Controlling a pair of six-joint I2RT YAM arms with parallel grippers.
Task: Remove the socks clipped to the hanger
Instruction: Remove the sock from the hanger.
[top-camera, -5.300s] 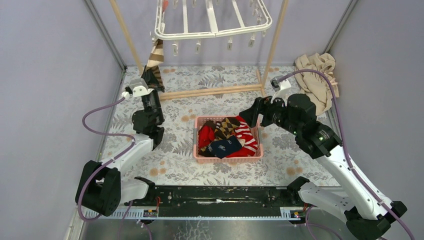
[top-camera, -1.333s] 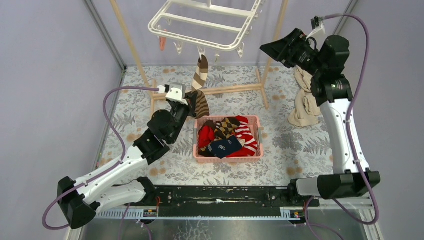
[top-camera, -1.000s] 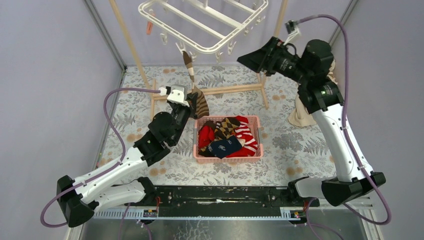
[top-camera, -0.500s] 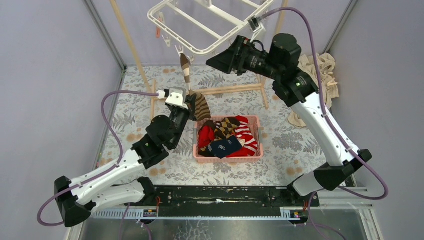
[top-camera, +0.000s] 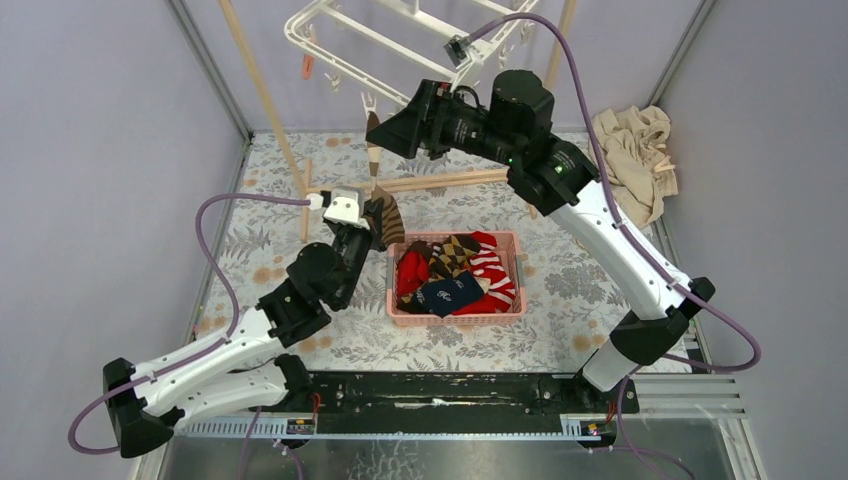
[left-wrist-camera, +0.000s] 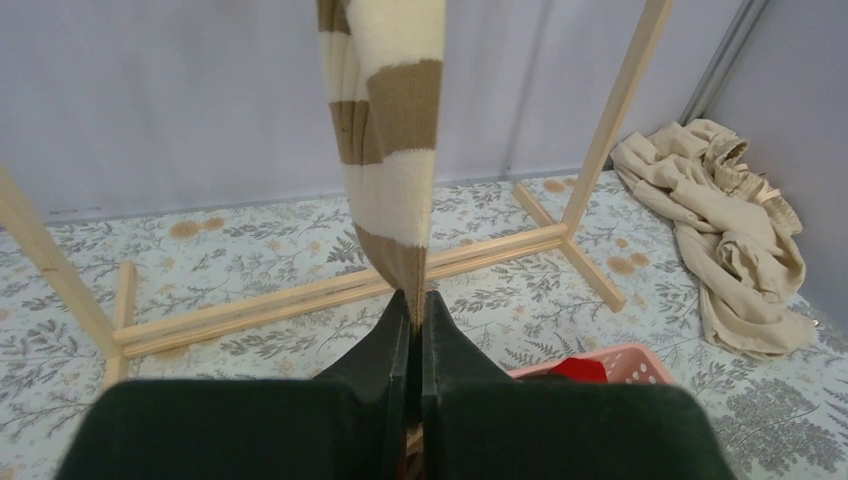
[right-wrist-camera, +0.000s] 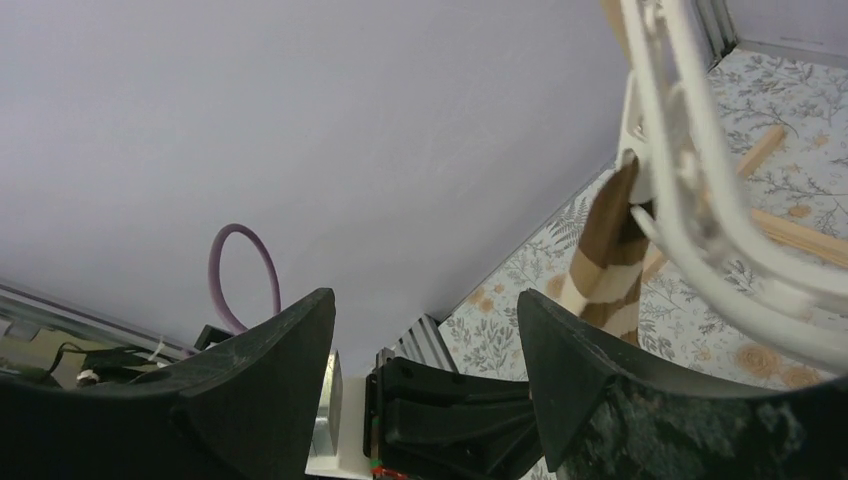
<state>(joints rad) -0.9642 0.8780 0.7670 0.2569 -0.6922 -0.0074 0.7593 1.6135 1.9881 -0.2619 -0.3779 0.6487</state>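
The white hanger (top-camera: 340, 38) hangs at the top, tilted; its rail (right-wrist-camera: 700, 200) fills the right of the right wrist view. One brown-and-cream striped sock (top-camera: 373, 160) hangs from a clip on it and runs taut down to my left gripper (top-camera: 383, 212). The left wrist view has that gripper (left-wrist-camera: 415, 300) shut on the sock (left-wrist-camera: 395, 150) at its lower end. My right gripper (top-camera: 380, 128) is raised beside the sock's top, just under the clip. It stands open (right-wrist-camera: 425, 305) with nothing between its fingers, the sock (right-wrist-camera: 605, 260) just right of them.
A pink basket (top-camera: 455, 315) holding several socks sits mid-table, right of the left gripper. The wooden pole frame (top-camera: 450, 180) stands behind it with a bar along the floor. A beige cloth (top-camera: 635, 160) lies at the back right. Walls enclose the sides.
The right arm has swung left from the back right, up to the sock's top. The hanger has turned and swayed. The left gripper has kept its hold, drawing the sock slightly down and nearer.
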